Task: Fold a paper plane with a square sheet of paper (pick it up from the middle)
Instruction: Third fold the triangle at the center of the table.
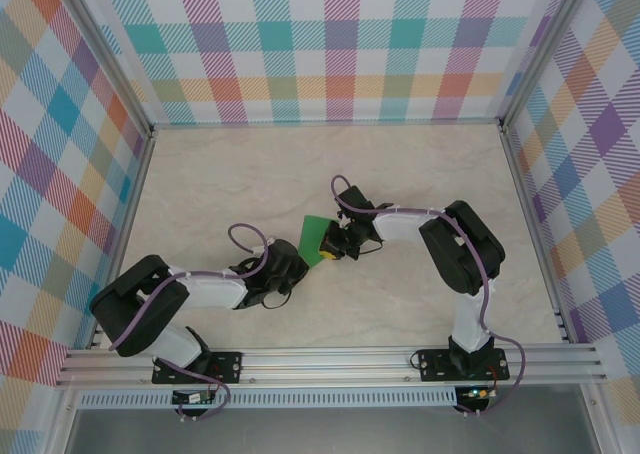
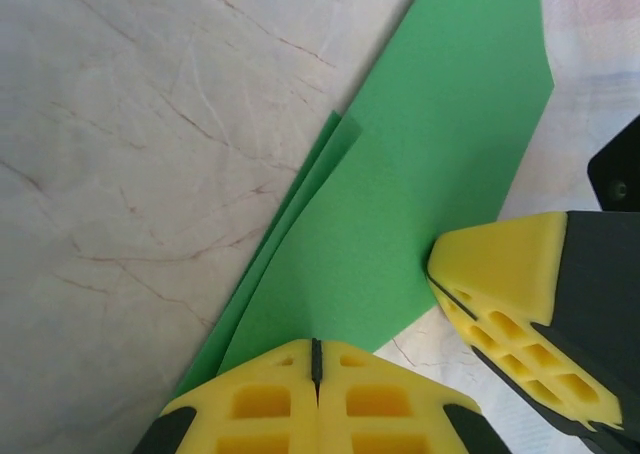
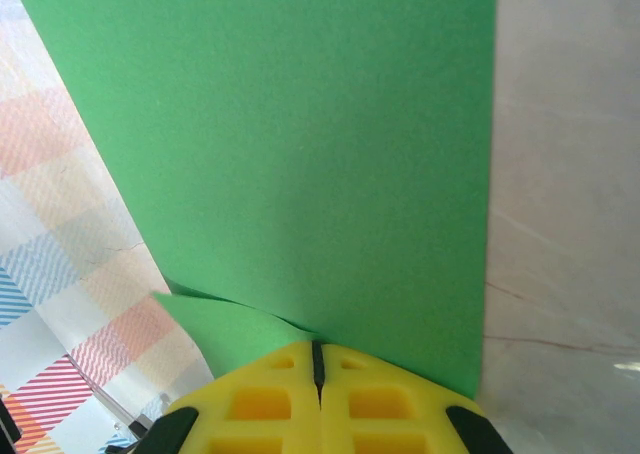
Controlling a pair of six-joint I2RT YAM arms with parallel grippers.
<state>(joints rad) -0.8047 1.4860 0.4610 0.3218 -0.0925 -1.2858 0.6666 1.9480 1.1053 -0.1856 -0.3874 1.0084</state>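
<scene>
Table (image 1: 250,174) — pale marbled top, enclosed by pastel plaid panels (image 1: 340,44).
Left arm (image 1: 210,292) and right arm (image 1: 460,244): both bent inward, meeting mid-table.
Square sheet of paper (image 1: 314,236): bright green, folded into overlapping layers, mid-table between the two grippers; long axis runs near-to-far, far end leaning right.
Left gripper (image 2: 316,369): yellow fingers clenched together, tips at the paper's near edge.
Right gripper (image 3: 318,369): clenched likewise, tips against the paper's right edge — whether either pinches a layer cannot be told.

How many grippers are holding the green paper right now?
2. The left gripper pinches the paper at one edge; the right gripper pinches it close alongside. Both are shut.
</scene>
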